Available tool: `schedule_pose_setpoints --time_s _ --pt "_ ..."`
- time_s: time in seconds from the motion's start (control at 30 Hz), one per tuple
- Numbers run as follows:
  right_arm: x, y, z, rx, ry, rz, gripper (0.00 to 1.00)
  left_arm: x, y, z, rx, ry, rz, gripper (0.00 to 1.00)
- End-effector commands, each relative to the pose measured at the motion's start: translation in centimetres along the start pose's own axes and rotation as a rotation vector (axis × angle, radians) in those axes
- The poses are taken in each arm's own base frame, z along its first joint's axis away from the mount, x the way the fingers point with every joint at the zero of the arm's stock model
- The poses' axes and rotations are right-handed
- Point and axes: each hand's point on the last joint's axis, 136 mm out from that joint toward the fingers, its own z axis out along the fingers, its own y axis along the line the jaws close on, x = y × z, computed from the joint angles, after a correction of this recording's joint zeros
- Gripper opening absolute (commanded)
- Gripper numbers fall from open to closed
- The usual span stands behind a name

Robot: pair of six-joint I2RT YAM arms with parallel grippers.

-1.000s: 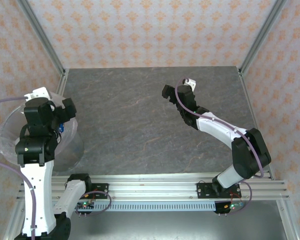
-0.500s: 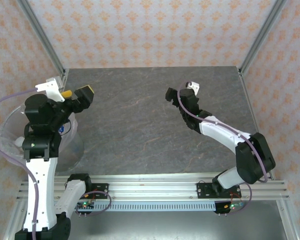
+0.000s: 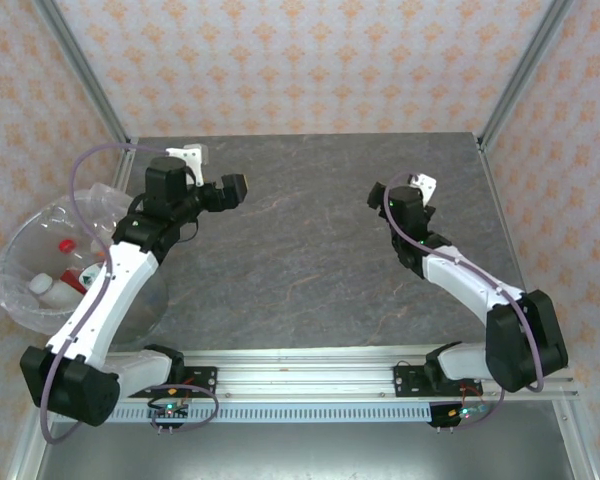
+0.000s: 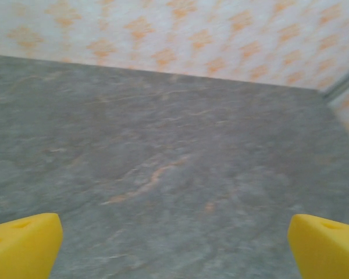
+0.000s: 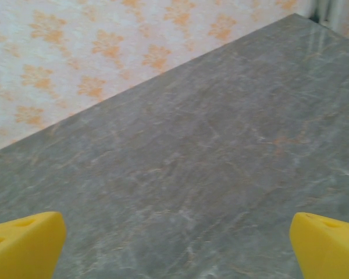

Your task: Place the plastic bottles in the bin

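- The left end effector (image 3: 230,190) hangs above the bench (image 3: 300,270). Its yellow fingertips (image 4: 23,247) are spread wide, with nothing between them.
- The right end effector (image 3: 378,195), well apart to its right, is also spread wide and empty. Its wrist view has bare grey stone between the fingertips (image 5: 326,244).
- The bin (image 3: 8,255) sits to the left of the left end effector, nearer the arm bases. That arm's forearm crosses over the bin's right part.
- Inside the crinkly liner lie the plastic bottles (image 3: 42,286): a white one, a red cap, a red label. I cannot tell how many there are in all.
- No bottle is seen on the bench around either end effector, so the task looks done, or very nearly.
- Nothing stands in the way. The aluminium frame posts (image 3: 85,72) and the patterned walls (image 3: 300,60) ring the bench, well away from both end effectors.
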Motion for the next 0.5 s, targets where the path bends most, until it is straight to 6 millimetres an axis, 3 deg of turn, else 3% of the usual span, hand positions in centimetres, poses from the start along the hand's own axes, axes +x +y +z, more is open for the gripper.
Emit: schedule_pose_setpoints --time_s 0.0,0.17,0.27,0.47 --pt "-0.5 -2.6 -0.3 0.08 -0.022 -0.057 0.99 0.6 3.9 1.0 -0.199 -0.034 0.124 1.0" --pt "0.0 -6.4 0.1 0.195 -0.008 -0.108 0.99 3.8 8.3 2.8 -0.391 0.013 0.234 1.0" --pt "0.6 -8.7 0.7 0.263 0.012 -0.124 0.99 5.8 9.7 4.2 -0.407 0.019 0.227 1.0" --pt "0.8 -10.9 1.5 0.28 0.017 -0.13 0.99 9.2 12.2 6.7 -0.435 0.04 0.217 1.0"
